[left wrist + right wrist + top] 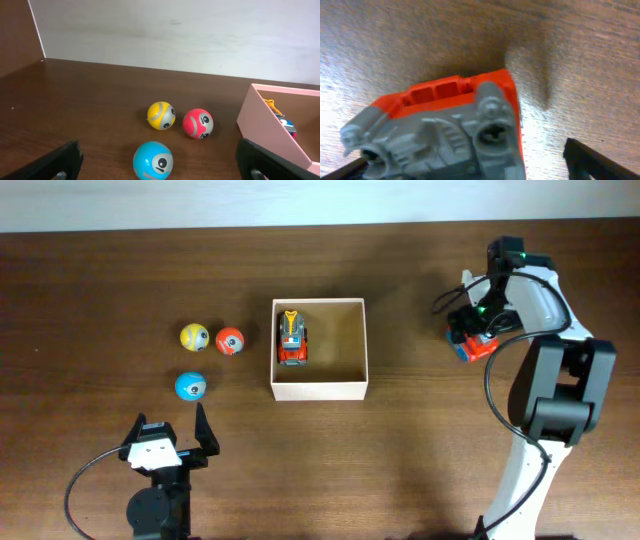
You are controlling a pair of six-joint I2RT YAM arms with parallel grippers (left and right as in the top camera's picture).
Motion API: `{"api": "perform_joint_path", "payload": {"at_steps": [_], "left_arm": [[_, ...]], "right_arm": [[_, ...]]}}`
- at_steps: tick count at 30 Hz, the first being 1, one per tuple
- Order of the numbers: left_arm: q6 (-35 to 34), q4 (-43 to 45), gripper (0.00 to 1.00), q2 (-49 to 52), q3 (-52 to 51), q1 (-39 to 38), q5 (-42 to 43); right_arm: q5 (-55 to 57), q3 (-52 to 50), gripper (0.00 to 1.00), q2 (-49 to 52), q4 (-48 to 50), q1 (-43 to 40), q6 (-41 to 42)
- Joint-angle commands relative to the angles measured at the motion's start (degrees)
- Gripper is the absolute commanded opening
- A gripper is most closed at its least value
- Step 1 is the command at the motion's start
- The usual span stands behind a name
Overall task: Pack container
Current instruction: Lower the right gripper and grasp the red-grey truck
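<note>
Red toy lies between my right gripper's parted fingers — left gripper released too — one car in container.

My dark wood table, pale wall beyond.
A brown side panel meets that wall at my left.

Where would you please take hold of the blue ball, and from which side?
Grip the blue ball across its widest middle, coming from the robot's side, where the open left hand faces it. Being round, it would likely slip from an off-centre pinch; the yellow ball and red ball lie beyond it, apart.
</note>
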Motion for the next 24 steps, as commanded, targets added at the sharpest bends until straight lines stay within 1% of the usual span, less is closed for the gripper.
{"api": "perform_joint_path", "payload": {"at_steps": [1,4,8,11,13,17,24], "left_arm": [[0.7,-0.2,0.99,-0.5,-0.1,-0.2,0.4],[0.7,-0.2,0.99,-0.5,-0.1,-0.2,0.4],[0.7,-0.2,0.99,-0.5,-0.1,-0.2,0.4],[0.7,-0.2,0.99,-0.5,-0.1,-0.2,0.4],[0.7,-0.2,0.99,-0.5,-0.1,-0.2,0.4],[0.7,-0.2,0.99,-0.5,-0.1,-0.2,0.4],[0.7,-0.2,0.99,-0.5,-0.1,-0.2,0.4]], "right_arm": [[1.2,-0.9,0.86,-1.9,-0.2,-0.7,-0.5],[-0.7,-1.4,0.79,-1.9,-0.1,-0.9,-0.5],[-4.2,-2.2,0.77,-1.9,0.2,-0.9,-0.5],[-5.3,-3.3,0.7,-1.9,0.5,-0.8,-0.4],[-5.7,-3.7,0.68,-1.9,0.5,-0.8,2.1],[-6.5,-3.8,0.59,-1.9,0.9,-0.8,5.4],[-6.6,-3.8,0.55,-1.9,1.3,-0.8,6.0]]}}
